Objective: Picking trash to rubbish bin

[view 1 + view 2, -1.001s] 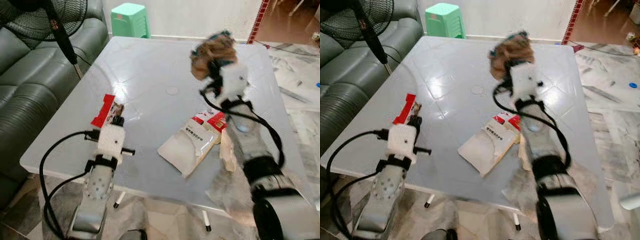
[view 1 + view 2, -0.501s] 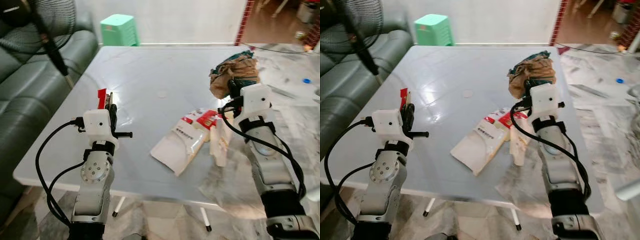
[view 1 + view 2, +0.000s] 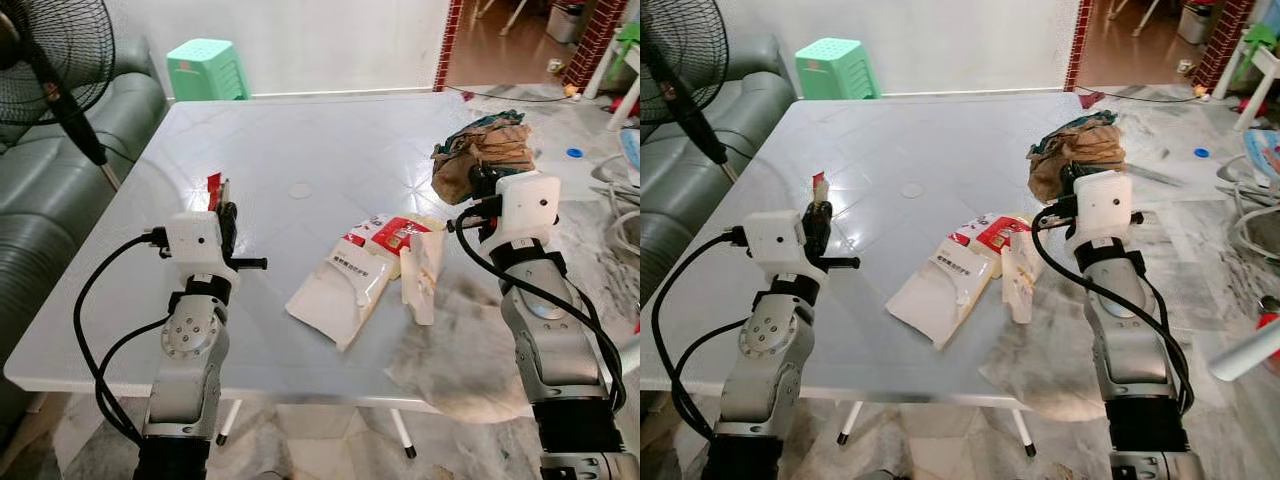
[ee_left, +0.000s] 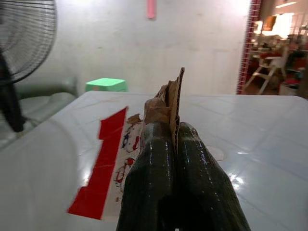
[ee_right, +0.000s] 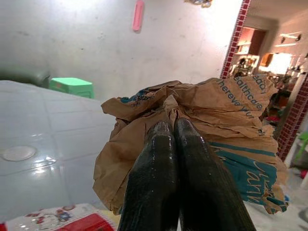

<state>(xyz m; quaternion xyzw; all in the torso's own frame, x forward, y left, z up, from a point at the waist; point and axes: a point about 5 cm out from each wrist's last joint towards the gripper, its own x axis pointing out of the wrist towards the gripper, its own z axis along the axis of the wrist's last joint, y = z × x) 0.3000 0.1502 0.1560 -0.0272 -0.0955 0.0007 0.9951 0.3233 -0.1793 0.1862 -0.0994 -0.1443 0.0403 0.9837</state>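
Note:
My left gripper (image 4: pixel 171 129) is shut on a flat red-and-white wrapper (image 4: pixel 109 162), held on edge above the left side of the white table (image 3: pixel 330 130); the wrapper (image 3: pixel 213 190) sticks up past the fingers. My right gripper (image 5: pixel 169 125) is shut on a crumpled brown paper bag (image 5: pixel 221 120) with teal print. The bag (image 3: pixel 486 152) hangs over the table's right edge. Between the arms lie a white pouch (image 3: pixel 338 292), a red-labelled packet (image 3: pixel 396 232) and a small white packet (image 3: pixel 421 272).
A standing fan (image 3: pixel 50 60) and a grey sofa (image 3: pixel 40 230) are on the left. A green stool (image 3: pixel 205 68) stands beyond the table. A small round disc (image 3: pixel 299 190) lies on the tabletop. Tiled floor and a doorway open to the right.
The camera has swung right. My right arm carried the paper bag from over the table's middle out to its right edge. The left gripper turned the wrapper on edge.

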